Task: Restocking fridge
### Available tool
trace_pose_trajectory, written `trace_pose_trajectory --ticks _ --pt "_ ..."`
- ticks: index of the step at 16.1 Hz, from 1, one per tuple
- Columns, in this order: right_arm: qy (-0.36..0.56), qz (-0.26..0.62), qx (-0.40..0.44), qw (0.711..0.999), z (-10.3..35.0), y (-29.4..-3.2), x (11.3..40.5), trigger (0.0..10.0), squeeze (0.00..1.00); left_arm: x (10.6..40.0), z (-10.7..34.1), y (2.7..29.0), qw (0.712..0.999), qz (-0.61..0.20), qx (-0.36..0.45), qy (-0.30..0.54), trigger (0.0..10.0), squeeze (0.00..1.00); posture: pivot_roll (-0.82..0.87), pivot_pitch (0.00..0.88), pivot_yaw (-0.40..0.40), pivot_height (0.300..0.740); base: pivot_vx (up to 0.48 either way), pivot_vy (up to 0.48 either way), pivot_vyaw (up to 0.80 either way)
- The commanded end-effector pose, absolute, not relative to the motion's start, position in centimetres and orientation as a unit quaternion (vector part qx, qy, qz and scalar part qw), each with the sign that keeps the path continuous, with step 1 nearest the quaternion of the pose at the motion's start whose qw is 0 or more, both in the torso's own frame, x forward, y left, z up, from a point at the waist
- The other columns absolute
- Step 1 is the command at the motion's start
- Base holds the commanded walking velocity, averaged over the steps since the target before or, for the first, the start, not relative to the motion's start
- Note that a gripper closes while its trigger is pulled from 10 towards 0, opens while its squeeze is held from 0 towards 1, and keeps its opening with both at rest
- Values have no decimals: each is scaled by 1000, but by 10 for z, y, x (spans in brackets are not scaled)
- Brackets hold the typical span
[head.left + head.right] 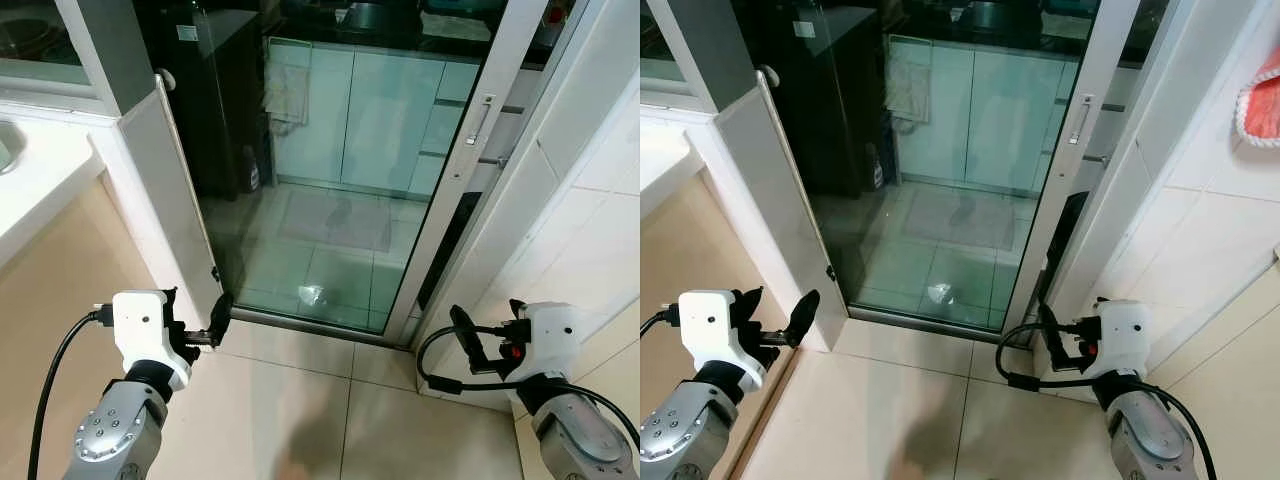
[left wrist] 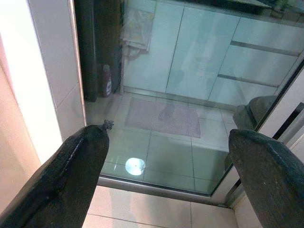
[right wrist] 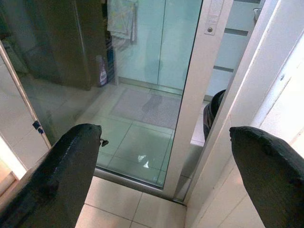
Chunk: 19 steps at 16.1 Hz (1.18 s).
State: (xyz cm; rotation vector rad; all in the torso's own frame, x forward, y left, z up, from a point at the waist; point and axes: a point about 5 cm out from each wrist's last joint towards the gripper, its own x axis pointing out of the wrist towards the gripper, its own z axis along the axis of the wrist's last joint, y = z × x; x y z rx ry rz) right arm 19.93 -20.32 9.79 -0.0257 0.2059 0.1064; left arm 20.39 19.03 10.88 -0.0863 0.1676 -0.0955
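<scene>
1. The robot stands on a beige tiled floor (image 1: 300,410) facing a glass sliding door (image 1: 330,170) in a white frame, which stands slightly open at its right edge.

2. The left gripper (image 1: 215,325) is held low in front of the door's bottom left corner, close to a white wall panel (image 1: 170,210). Its two black fingers (image 2: 71,180) stand well apart in the left wrist view, holding nothing.

3. The right gripper (image 1: 465,340) hangs low near the door's right-hand frame post (image 1: 470,170), beside a white tiled wall (image 1: 590,220). Its fingers (image 3: 61,180) are likewise spread wide and hold nothing.

4. Behind the glass lies a kitchen with pale green-white cabinets (image 1: 380,115) along the far wall and a grey mat (image 1: 335,220) on the floor before them.

5. A tall dark unit (image 1: 215,90) stands at the left behind the glass; whether it is the fridge cannot be told from here. A small bottle (image 1: 252,172) sits on the floor at its foot, and a cloth (image 1: 287,95) hangs on the cabinets just beside it.

6. A white counter edge (image 1: 40,190) shows at the robot's far left, on this side of the door.

7. A red-and-white cloth item (image 1: 1262,100) hangs at the right edge of the right eye view.
</scene>
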Motion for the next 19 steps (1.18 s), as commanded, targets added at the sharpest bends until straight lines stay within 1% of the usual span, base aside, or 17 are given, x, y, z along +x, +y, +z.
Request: trace_pose_trajectory --ticks 1,6,7,8,9,10,11,13,14,15,17,18,19 --pt "112 -9 7 994 81 -179 268 10000 0 278 79 149 975 -131 -129 123 10000 0 -145 0 43 740 0 0 0" --pt "112 -9 7 994 81 -179 268 10000 0 278 79 149 975 -131 -129 123 10000 0 -145 0 43 740 0 0 0" --pt "107 2 18 994 84 -175 273 10000 0 280 89 151 981 -133 -99 103 10000 0 -57 0 -7 740 0 0 0" --pt "102 21 22 994 90 -170 283 10000 0 281 100 159 988 -121 -57 78 10000 0 -38 0 -28 740 0 0 0" --pt "101 25 22 994 91 -169 285 10000 0 279 102 161 990 -113 -44 73 10000 0 -25 0 -34 740 0 0 0" --pt "98 23 22 995 92 -172 284 10000 0 271 109 156 990 -124 -21 61 10000 0 -5 0 -37 740 0 0 0" --pt "95 22 22 995 93 -172 283 10000 0 269 112 154 990 -129 -16 55 10000 0 4 0 -33 740 0 0 0" --pt "53 16 0 998 107 -173 285 10000 0 268 126 158 992 -126 -30 11 10000 0 -3 0 -4 740 0 0 0" --pt "41 -5 -8 999 113 -184 270 10000 0 253 130 166 992 -127 -12 1 10000 0 -12 0 5 740 0 0 0" --pt "41 -9 -13 999 113 -186 265 10000 0 249 130 168 992 -127 -14 2 10000 0 -15 0 9 740 0 0 0" --pt "26 -24 -36 999 114 -196 237 10000 0 230 129 181 993 -115 -15 8 10000 0 -30 0 19 740 0 0 0" --pt "19 -35 -27 999 112 -199 239 10000 118 238 125 177 993 -114 -13 13 10000 0 -51 0 23 740 0 0 0" --pt "14 -33 -15 999 112 -199 243 10000 690 241 125 173 993 -120 -10 12 10000 0 -59 0 25 740 0 0 0"
